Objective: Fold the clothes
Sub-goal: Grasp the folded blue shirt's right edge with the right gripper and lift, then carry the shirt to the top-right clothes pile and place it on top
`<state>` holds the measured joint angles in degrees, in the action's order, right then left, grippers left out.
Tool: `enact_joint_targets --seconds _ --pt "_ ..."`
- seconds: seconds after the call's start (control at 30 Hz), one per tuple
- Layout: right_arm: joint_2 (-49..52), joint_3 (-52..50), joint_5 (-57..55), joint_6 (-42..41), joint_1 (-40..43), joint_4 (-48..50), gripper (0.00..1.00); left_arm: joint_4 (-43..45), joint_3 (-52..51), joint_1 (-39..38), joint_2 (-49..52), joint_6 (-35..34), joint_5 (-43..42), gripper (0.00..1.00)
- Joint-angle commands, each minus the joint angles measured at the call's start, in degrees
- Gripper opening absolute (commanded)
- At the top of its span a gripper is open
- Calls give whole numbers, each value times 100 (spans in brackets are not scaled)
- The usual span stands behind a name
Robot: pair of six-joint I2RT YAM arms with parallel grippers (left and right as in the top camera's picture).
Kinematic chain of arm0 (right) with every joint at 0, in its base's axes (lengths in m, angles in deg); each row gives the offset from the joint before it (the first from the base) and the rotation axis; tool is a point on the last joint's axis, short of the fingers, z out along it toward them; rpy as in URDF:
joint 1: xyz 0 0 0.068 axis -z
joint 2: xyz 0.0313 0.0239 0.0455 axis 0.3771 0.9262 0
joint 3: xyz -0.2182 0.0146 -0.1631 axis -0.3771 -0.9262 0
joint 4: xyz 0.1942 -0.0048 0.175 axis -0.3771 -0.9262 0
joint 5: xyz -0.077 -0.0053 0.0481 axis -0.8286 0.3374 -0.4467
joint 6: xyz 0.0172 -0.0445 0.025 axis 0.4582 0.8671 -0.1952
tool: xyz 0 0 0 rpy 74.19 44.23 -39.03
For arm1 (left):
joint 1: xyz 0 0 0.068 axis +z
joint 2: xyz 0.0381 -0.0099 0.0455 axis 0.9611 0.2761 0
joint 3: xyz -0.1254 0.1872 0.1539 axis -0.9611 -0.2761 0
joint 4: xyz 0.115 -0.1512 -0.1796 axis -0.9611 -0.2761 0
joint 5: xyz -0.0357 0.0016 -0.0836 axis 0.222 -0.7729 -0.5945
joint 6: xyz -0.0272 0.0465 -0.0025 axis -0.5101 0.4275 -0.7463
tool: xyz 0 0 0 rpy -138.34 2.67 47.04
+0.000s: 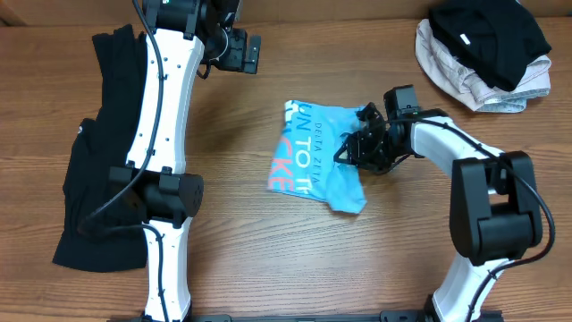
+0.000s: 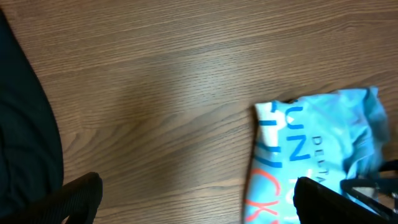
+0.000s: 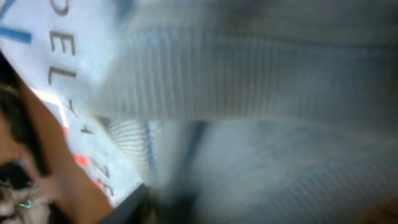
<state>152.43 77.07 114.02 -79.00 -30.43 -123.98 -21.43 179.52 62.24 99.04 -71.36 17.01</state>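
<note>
Partly folded light blue T-shirt with white lettering point(image 1: 313, 159) lies on the wooden table point(image 1: 268, 259), its right edge bunched at the right claw point(image 1: 359, 145), apparently for another fold, grip indeterminable; the left claw point(image 1: 243, 52) hovers spread, well apart.

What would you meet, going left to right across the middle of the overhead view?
black garment → left arm → light blue T-shirt → right pincer at the shirt's right edge → right arm. The clothes pile at top right is left out because it lies above the middle.
</note>
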Motion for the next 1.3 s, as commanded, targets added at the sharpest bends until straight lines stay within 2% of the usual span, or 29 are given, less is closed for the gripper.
enact_joint_targets --seconds 0.0,0.03,0.23,0.53,0.73,1.07,1.27 --pt "83 42 1147 -293 -46 372 12 -4 -24 24 -2 105 55 100" --pt "83 44 1176 -468 -46 498 4 -17 -24 24 -2 105 55 100" --pt "-120 48 1799 -1469 2 1943 4 -129 -24 24 -2 107 57 100" --pt "-1152 780 1794 -2448 404 2614 4 -125 -24 24 -2 107 57 100" --pt "-1381 1556 1764 -3110 929 3307 4 -125 -24 24 -2 107 55 100" --pt "-1364 2269 568 -3270 2028 4398 4 -125 -24 24 -2 107 55 100" --pt "-1097 2293 492 -3449 2632 5383 4 -107 -24 24 -2 107 57 100"
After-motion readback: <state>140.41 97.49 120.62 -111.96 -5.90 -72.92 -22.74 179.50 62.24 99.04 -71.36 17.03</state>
